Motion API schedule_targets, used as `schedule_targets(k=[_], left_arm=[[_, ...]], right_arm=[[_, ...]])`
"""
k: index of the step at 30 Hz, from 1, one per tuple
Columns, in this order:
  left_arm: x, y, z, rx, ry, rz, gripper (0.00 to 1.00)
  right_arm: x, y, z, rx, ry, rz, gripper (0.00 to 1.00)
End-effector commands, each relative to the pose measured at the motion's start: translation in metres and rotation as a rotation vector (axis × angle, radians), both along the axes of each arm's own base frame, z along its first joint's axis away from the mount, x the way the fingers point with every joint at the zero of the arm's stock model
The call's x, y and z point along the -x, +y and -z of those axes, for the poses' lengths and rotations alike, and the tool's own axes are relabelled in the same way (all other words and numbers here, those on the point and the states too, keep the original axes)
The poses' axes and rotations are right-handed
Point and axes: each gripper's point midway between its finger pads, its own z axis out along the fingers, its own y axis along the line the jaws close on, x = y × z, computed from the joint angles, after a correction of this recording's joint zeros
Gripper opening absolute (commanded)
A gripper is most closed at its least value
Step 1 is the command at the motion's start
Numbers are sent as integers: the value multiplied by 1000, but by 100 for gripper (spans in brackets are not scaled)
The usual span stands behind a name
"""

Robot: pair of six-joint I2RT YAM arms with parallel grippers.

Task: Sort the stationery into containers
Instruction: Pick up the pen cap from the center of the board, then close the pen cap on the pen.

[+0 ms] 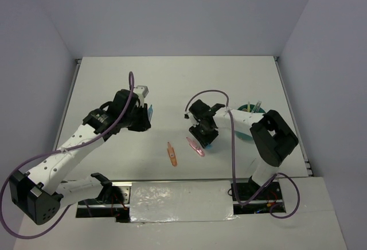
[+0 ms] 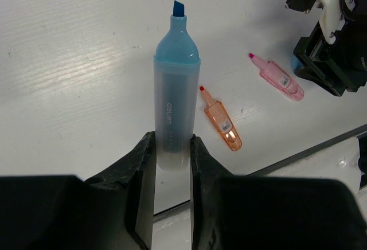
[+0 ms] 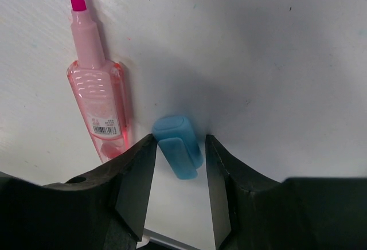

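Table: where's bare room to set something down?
Bare: the far half of the table, and the gap between the left gripper and right gripper. Crowded: near centre, with the orange highlighter, pink highlighter and blue cap, and the right side, with the teal cup.

Top view: cup [image 1: 244, 133] sits mostly behind the right arm [image 1: 269, 138], contents too small to tell. Blue highlighter [image 2: 175, 89] tail buried in left gripper [image 2: 172, 164]. Pink highlighter [image 3: 97, 98] tail hidden behind a right gripper [image 3: 179, 144] finger. Wrist views crop both gripper bodies.

Overhead wide; wrists share pink highlighter [image 3: 98, 104]
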Motion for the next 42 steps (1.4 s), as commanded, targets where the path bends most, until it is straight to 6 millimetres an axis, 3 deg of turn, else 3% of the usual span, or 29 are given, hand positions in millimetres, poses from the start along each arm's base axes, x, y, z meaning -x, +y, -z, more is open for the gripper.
schedule_targets(k=[1,6,8,10,13,15,19,20,21,22,23,25,26,28,29,31,34,37,42], left_arm=[[0,0,-9,12,-35,17,0],[1,1,-10,8,-36,17,0],[1,1,-9,11,-33,15,0],[2,-2,-10,21,-32,26,0],[2,-11,-16,64,-44,61,0],[3,-20,-23,105,-63,99,0],[18,-52,-49,281,-100,268,0],[19,-61,-67,341,-157,309,0],[23,-66,-71,380,-167,343,0],[28,-72,-81,426,-185,383,0],[39,-83,-103,510,-238,474,0],[51,-92,-120,604,-253,535,0],[62,-98,-139,679,-300,625,0],[76,-106,-159,789,-289,700,0],[92,-109,-177,876,-291,790,0],[105,-112,-189,945,-284,874,0],[119,-110,-208,999,-306,949,0],[125,-109,-219,993,-340,981,0],[129,-108,-218,975,-335,1012,0]], right_arm=[[-12,10,-5,-8,-37,-2,47],[-19,8,-4,9,-61,23,48],[-22,11,-8,-7,-75,39,36],[-33,13,-20,-20,-136,54,22],[-52,15,-48,-64,-242,142,10],[-66,20,-76,-110,-315,204,8],[-84,35,-174,-322,-493,296,8],[-89,43,-206,-408,-534,330,8],[-90,46,-227,-463,-563,354,8],[-86,45,-262,-556,-615,373,8],[-86,54,-294,-678,-652,385,8],[-75,61,-341,-862,-699,365,8],[-65,62,-384,-1023,-756,356,8],[-37,79,-434,-1262,-736,222,10],[-20,83,-451,-1335,-711,147,9],[-2,86,-485,-1462,-704,75,9],[20,88,-514,-1606,-667,4,7],[31,97,-519,-1676,-586,-50,6],[33,103,-514,-1679,-568,-60,6]])
